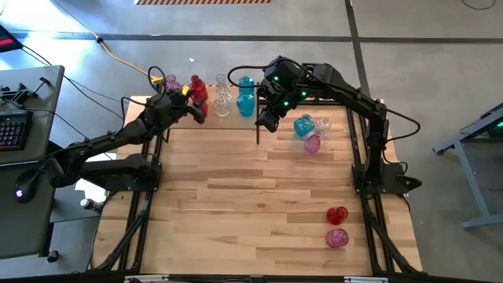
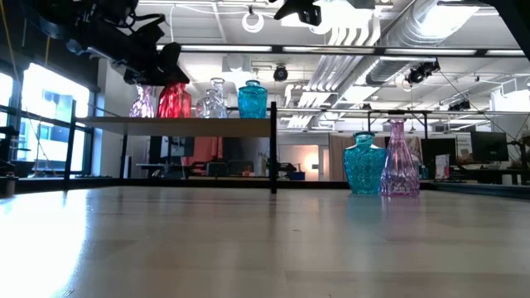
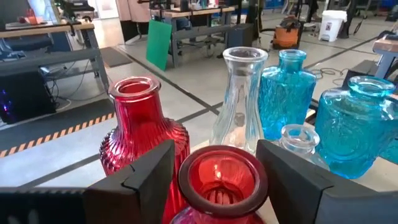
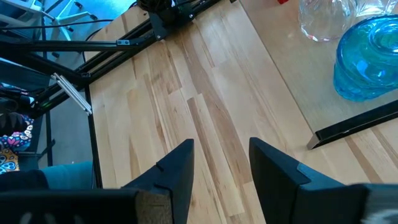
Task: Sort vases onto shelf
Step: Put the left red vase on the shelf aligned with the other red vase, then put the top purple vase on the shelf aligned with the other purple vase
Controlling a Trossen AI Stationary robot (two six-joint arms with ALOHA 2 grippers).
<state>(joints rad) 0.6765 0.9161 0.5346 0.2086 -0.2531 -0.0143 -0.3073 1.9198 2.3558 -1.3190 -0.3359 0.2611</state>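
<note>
Carefully, the left gripper, fingers apart around the red vase on the shelf, should back straight off; right gripper hovers open.

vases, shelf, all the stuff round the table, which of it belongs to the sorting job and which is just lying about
Part of the job:
- shelf with pink, red, clear and teal vases
- red vase between the left gripper fingers
- teal vase, clear vase and pink vase beside the shelf
- red vase and pink vase at the table's near right

Lying about:
- keyboard
- yellow cable
</note>
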